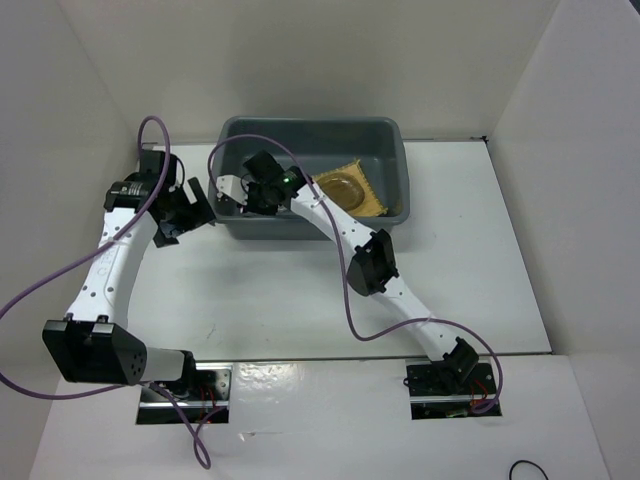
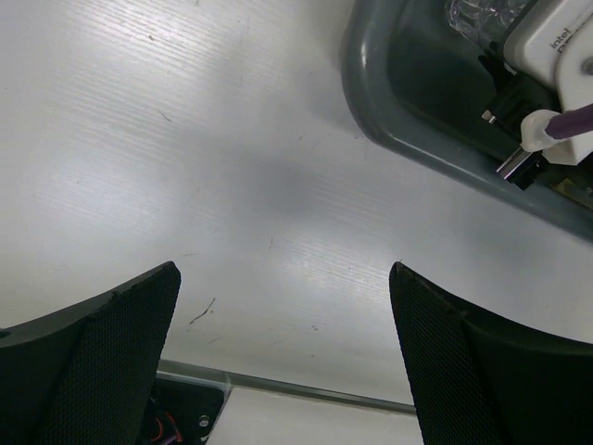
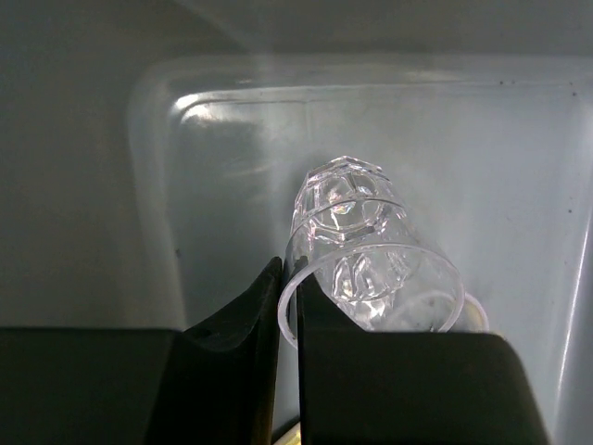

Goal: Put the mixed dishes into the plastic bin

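Observation:
The grey-blue plastic bin [image 1: 310, 123] stands at the back of the table. Inside it, on the right, lies the yellow woven mat [image 1: 378, 203] with a see-through plate [image 1: 343, 186] on top. My right gripper [image 1: 235, 192] reaches into the bin's left end. In the right wrist view it [image 3: 288, 287] is shut on the rim of the small clear cup [image 3: 371, 250], which hangs tilted above the bin floor [image 3: 482, 167]. My left gripper [image 1: 195, 210] hovers over the table just left of the bin. It [image 2: 283, 278] stands open with nothing between its fingers.
White walls enclose the table on three sides. The bin's near-left corner [image 2: 371, 93] and the right wrist's camera housing [image 2: 556, 56] lie close to the left gripper. Purple cables loop off both arms. The arm bases sit at the table's near edge.

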Tool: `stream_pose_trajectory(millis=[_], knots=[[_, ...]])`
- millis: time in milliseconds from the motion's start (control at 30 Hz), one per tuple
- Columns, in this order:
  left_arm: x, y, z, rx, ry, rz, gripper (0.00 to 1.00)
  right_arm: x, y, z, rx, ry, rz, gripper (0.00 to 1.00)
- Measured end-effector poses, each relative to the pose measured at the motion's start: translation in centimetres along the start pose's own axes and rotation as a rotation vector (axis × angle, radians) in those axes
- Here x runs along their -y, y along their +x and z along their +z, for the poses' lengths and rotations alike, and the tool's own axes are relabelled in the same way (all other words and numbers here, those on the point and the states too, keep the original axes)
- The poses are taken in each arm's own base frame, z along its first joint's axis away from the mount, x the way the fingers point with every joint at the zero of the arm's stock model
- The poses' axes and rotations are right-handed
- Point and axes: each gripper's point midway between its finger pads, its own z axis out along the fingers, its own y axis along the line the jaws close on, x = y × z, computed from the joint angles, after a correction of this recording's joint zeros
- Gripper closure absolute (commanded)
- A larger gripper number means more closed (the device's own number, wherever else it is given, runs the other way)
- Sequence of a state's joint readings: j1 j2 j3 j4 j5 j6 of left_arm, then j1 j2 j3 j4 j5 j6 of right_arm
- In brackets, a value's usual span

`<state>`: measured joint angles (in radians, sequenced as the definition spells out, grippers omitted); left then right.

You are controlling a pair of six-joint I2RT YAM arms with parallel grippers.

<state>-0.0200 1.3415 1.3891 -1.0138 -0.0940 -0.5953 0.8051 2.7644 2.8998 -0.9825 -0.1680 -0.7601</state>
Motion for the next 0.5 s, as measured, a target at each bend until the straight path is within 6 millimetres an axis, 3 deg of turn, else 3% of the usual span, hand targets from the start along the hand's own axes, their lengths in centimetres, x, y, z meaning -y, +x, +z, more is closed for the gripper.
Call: stream_pose_trajectory(millis=[233, 500], knots=[[-0.8, 0.3, 0.1, -0.015, -0.024, 0.006, 0.00, 0.0, 0.8, 1.5, -0.011, 0.001, -0.053, 0.81], [-1.1, 0.7, 0.2, -0.030, -0.033, 0.008, 0.00, 0.8, 0.1, 1.4, 0.015, 0.031, -0.073, 0.60]])
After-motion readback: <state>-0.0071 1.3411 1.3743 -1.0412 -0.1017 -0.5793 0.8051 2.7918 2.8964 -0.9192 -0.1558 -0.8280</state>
